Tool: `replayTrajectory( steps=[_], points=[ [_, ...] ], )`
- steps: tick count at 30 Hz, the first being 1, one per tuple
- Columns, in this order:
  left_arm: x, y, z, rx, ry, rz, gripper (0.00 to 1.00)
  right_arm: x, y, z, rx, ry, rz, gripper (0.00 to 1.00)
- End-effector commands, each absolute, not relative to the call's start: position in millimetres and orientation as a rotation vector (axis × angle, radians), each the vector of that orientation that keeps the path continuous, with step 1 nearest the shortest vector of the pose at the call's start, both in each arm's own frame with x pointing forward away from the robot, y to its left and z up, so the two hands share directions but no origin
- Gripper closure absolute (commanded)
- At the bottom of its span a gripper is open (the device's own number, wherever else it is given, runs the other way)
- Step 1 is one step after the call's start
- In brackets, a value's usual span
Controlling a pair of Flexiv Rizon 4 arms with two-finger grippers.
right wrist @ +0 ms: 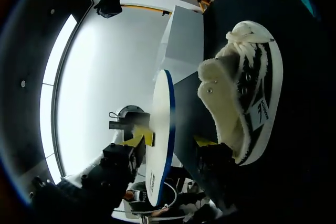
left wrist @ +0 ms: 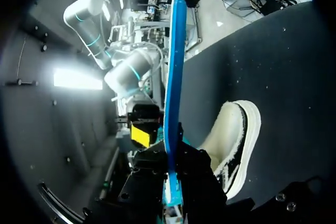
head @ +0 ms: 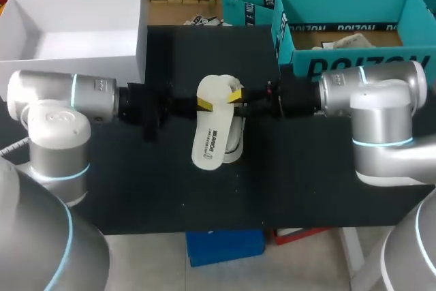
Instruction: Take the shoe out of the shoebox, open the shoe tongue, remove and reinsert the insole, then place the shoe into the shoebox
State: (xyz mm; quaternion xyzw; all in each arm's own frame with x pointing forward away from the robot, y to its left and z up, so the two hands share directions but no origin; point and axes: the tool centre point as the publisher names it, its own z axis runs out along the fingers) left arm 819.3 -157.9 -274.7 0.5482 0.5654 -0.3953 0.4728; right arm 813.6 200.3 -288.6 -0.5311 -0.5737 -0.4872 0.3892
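Table: black tabletop | Far left corner: white open-topped box standing against the tabletop's edge

fluffy fleece shoe, smooth matt foam insole, matt black cloth tabletop

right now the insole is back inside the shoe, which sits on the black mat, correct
No. The insole is out of the shoe, held above it in the left gripper, as the head view shows. The shoe does sit on the black mat.
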Motion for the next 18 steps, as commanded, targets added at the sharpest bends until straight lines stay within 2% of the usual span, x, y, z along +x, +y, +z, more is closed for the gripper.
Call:
replayTrajectory(
  steps=[1, 18],
  points=[
    [806, -129, -253, 1.495, 1.526, -0.897, 1.0, 794, 187, -280, -1.428, -1.468, -1.252, 0.0],
    [745, -103, -263, 1.688, 1.67, -0.972, 1.0, 742, 132, -264, -1.724, -1.462, -1.352, 0.0]
  ],
)
